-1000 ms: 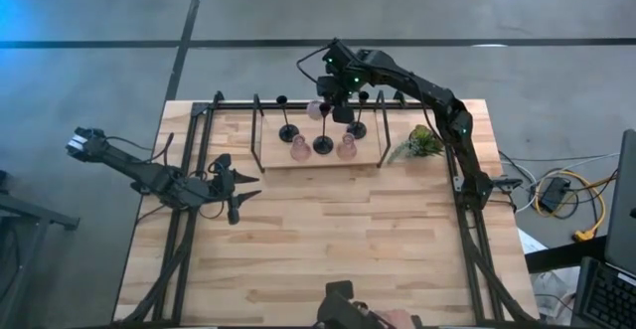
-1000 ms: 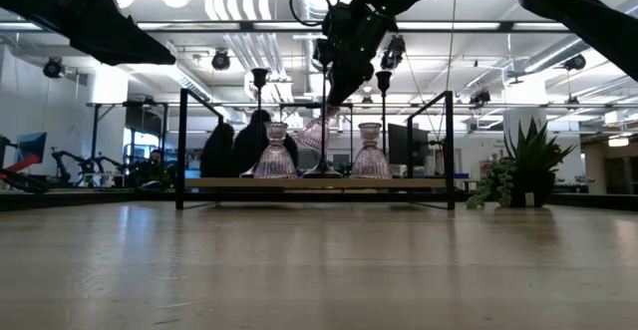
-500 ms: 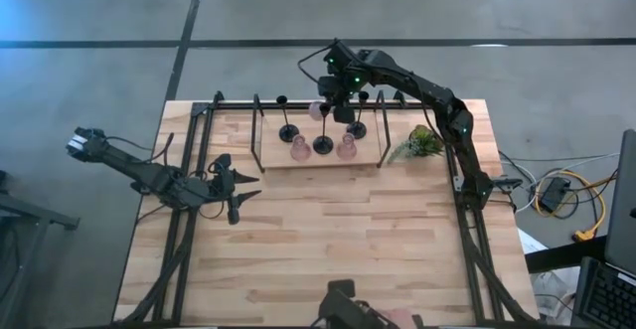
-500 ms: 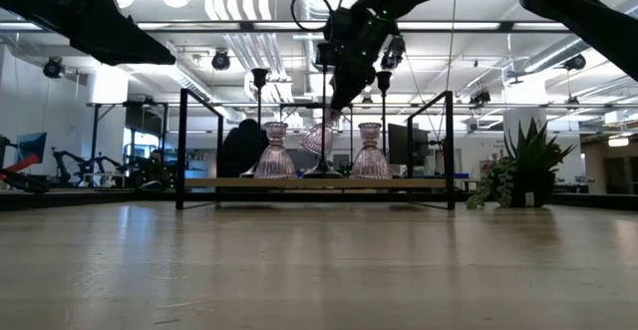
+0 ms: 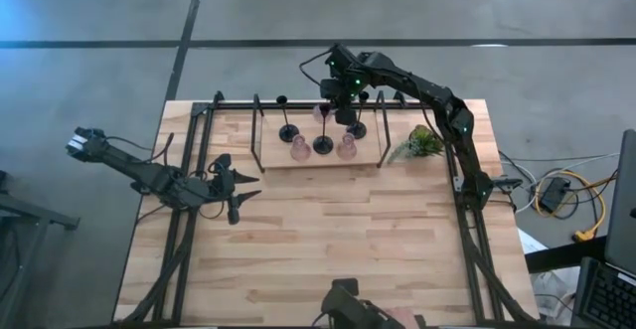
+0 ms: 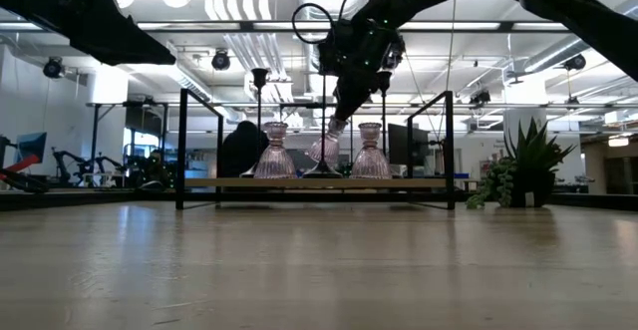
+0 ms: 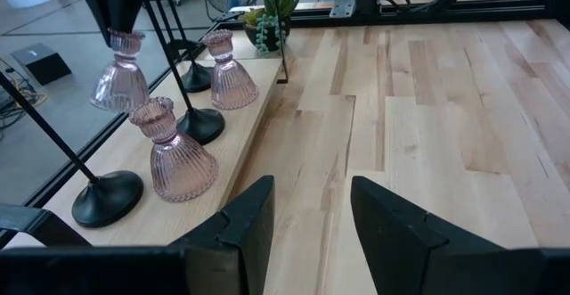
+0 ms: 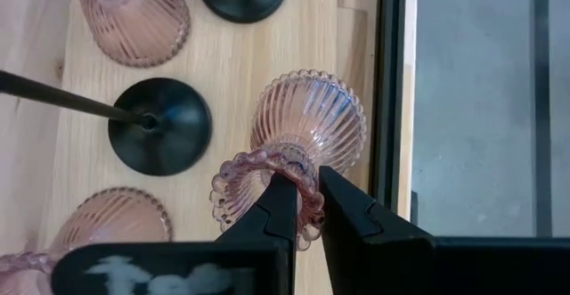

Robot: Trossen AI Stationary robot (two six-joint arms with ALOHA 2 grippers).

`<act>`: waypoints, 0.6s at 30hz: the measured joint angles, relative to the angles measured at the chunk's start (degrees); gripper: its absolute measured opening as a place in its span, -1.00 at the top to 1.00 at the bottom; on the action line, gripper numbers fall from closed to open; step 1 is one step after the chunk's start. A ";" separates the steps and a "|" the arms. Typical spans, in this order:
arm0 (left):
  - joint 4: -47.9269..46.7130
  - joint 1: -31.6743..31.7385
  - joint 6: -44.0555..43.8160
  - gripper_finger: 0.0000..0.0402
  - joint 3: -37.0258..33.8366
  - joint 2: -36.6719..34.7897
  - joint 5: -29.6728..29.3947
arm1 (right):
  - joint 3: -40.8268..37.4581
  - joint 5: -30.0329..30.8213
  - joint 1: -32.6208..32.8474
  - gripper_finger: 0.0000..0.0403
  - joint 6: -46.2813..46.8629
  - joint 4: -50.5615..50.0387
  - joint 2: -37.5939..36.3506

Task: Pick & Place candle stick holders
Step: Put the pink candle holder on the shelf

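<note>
Two dark jointed arms, green lights near the right pincer (image 5: 333, 109).

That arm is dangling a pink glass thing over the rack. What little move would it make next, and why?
Probably ease it straight down a little further. The right gripper, jaws shut on the rim of the pink holder, has it hanging just above the wooden shelf, between the other holders; releasing from there might tip it.

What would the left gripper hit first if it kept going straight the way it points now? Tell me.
Probably nothing on the table. The left gripper, open, points along bare table boards toward the far edge frame. The pink holders and black holders on the wooden shelf sit off to one side, though depth is uncertain.
</note>
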 joint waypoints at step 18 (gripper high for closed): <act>0.00 -0.01 0.00 0.23 0.00 0.00 0.00 | -2.57 0.00 0.06 0.90 -0.07 3.21 -0.20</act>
